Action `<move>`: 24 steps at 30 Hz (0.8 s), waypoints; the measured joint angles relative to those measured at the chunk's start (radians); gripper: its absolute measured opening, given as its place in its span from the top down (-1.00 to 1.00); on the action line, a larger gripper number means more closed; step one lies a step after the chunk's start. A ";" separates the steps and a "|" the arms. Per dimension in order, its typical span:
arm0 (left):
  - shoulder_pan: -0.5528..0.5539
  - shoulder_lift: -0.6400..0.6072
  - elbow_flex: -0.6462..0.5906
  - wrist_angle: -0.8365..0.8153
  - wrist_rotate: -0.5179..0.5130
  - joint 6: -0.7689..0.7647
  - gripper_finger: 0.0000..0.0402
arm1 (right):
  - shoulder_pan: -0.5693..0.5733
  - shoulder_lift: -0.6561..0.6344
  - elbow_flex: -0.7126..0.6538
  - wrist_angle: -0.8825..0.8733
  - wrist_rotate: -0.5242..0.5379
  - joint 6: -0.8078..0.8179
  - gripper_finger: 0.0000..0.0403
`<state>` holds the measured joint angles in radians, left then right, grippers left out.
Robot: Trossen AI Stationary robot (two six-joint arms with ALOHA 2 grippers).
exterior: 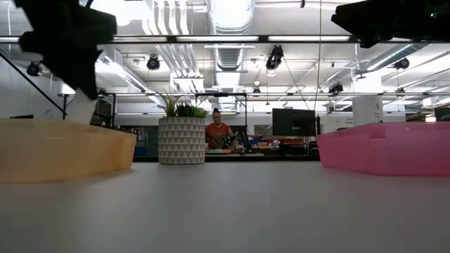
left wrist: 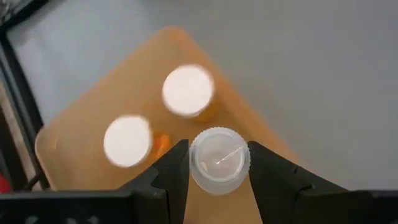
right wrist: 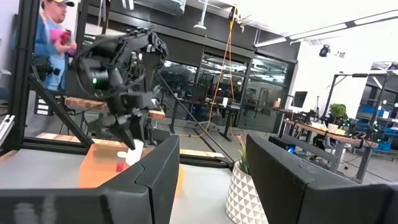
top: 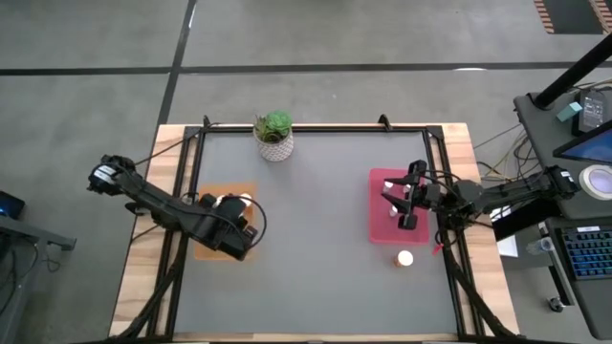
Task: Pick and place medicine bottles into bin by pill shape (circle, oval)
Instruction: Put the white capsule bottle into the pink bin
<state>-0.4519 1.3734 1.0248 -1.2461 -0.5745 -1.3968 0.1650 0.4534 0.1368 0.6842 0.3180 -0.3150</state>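
My left gripper (left wrist: 217, 149) hovers over the orange bin (top: 215, 250) at the table's left and is shut on a small whitish medicine bottle (left wrist: 219, 163) with a ribbed, clear-white cap. Two more bottles with white caps and orange bodies (left wrist: 188, 90) (left wrist: 127, 141) stand upright on the bin's floor. My right gripper (right wrist: 214, 180) waits open above the pink bin (top: 382, 225) at the right, with nothing between its fingers. One bottle (top: 404, 258) stands on the grey table just in front of the pink bin. My left gripper pinches the whitish bottle at its cap (left wrist: 194, 163), one finger on each of two opposite sides. The fingers (left wrist: 171, 171) slant down from above. The bottle is lifted clear above the orange bin's floor and, in the right wrist view, its lower end (right wrist: 132, 154) sticks out below the fingertips.
A potted green plant (top: 274, 135) in a white patterned pot stands at the middle of the table's far edge. A black frame (top: 316, 128) borders the grey table top. A person (exterior: 217, 131) is in the room far behind the table.
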 joint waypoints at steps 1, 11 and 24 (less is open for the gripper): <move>-0.002 -0.002 -0.021 0.002 0.006 -0.021 0.38 | 0.000 0.000 0.000 0.000 0.000 0.000 0.12; -0.002 -0.019 -0.176 0.106 0.006 -0.110 0.38 | 0.000 0.000 0.000 0.000 0.000 -0.001 0.12; -0.002 -0.019 -0.248 0.236 -0.049 -0.063 0.37 | 0.000 0.000 0.000 0.000 0.000 -0.004 0.12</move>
<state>-0.4538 1.3548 0.7765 -1.0103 -0.6237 -1.4594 0.1650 0.4534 0.1368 0.6843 0.3180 -0.3186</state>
